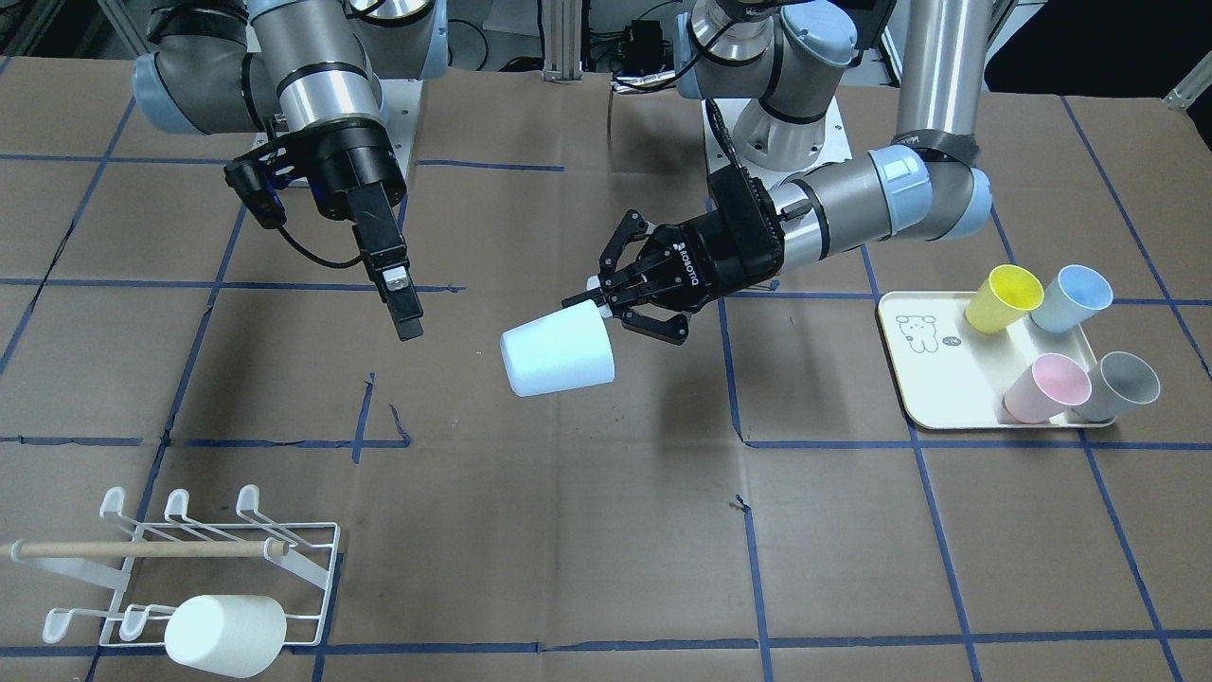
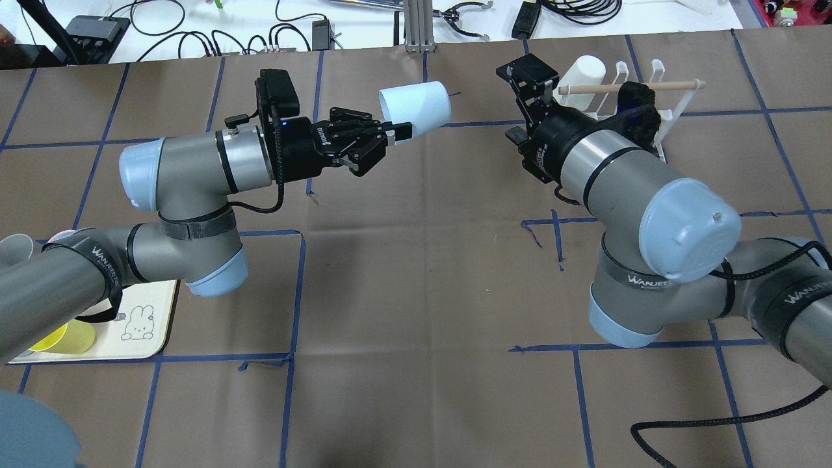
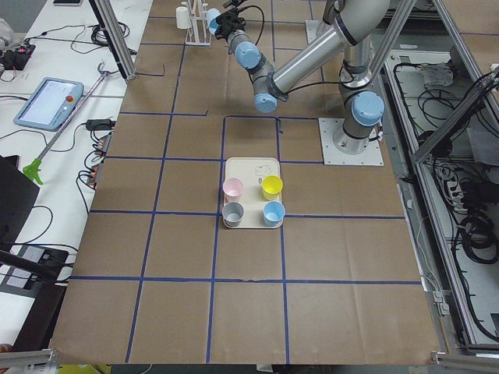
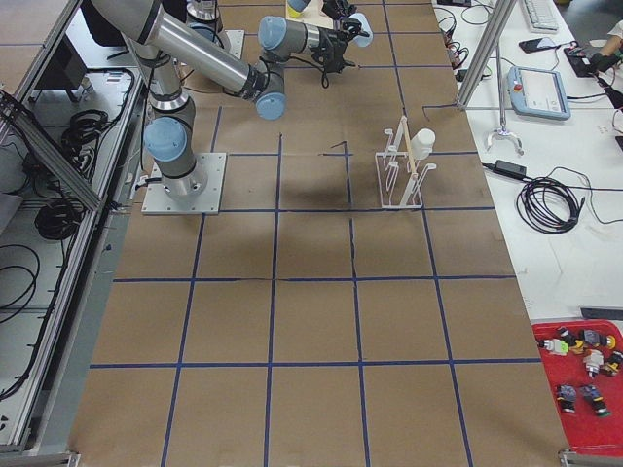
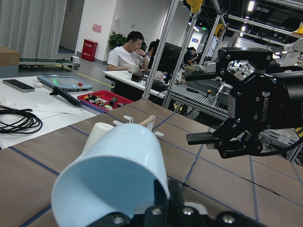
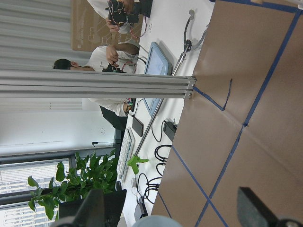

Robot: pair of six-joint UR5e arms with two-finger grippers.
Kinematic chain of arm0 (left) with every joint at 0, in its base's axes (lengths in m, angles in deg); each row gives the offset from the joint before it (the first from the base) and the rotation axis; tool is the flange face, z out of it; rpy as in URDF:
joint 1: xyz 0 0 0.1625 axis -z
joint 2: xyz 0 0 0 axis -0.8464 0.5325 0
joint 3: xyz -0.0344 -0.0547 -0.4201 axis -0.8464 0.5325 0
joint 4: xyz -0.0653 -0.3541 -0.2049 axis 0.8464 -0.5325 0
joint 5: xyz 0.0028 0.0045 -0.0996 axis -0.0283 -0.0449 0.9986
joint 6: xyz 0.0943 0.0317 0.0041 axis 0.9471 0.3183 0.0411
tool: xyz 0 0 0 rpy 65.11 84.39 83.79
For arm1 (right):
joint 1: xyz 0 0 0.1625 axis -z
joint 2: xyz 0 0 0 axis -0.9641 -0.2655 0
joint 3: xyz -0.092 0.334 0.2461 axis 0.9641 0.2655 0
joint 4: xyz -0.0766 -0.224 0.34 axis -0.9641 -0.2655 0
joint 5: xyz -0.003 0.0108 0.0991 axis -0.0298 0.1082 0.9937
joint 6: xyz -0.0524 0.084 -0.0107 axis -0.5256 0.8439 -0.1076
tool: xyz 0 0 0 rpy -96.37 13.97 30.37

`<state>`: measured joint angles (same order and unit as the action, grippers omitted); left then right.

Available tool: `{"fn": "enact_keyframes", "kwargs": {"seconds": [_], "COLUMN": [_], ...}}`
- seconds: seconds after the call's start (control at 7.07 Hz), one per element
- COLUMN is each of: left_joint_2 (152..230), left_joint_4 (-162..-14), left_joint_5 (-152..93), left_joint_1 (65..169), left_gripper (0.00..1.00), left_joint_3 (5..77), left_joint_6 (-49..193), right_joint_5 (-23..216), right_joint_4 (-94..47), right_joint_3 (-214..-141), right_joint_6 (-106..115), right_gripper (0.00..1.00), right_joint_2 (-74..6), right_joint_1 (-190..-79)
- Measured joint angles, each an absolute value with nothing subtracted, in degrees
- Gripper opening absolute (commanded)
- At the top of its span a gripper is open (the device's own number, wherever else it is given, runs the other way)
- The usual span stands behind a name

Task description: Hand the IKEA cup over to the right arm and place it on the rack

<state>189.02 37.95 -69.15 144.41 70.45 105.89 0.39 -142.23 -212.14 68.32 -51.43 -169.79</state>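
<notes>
The IKEA cup (image 1: 557, 352), pale blue, hangs on its side above the table's middle. My left gripper (image 1: 598, 301) is shut on its rim; the overhead view shows the cup (image 2: 416, 104) held out toward the right arm. The right gripper (image 1: 402, 303) hovers open a short way from the cup's closed end, not touching it. In the left wrist view the cup (image 5: 113, 175) fills the foreground, with the right gripper (image 5: 213, 94) spread open beyond it. The white wire rack (image 1: 303, 559) stands near the table's front edge on the right arm's side, with a white cup (image 1: 225, 633) on one prong.
A cream tray (image 1: 933, 379) on the left arm's side carries a yellow cup (image 1: 1002, 298), a blue cup (image 1: 1070, 296), a pink cup (image 1: 1046, 388) and a grey cup (image 1: 1122, 385). Blue tape lines cross the brown table cover. People sit at desks beyond the table.
</notes>
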Motion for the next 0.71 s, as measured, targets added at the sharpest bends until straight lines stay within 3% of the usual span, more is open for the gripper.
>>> {"fn": "enact_keyframes", "kwargs": {"seconds": [0.71], "left_joint_2": [189.0], "left_joint_4": [38.1], "left_joint_5": [-69.6], "left_joint_1": [145.0], "left_gripper": [0.02], "left_joint_3": [70.5], "left_joint_6": [105.6], "right_joint_5": [-2.9], "right_joint_4": [-140.3], "right_joint_3": [-212.2], "right_joint_6": [76.1], "right_gripper": [0.98], "right_joint_2": [-51.4], "right_joint_1": [-175.7]}}
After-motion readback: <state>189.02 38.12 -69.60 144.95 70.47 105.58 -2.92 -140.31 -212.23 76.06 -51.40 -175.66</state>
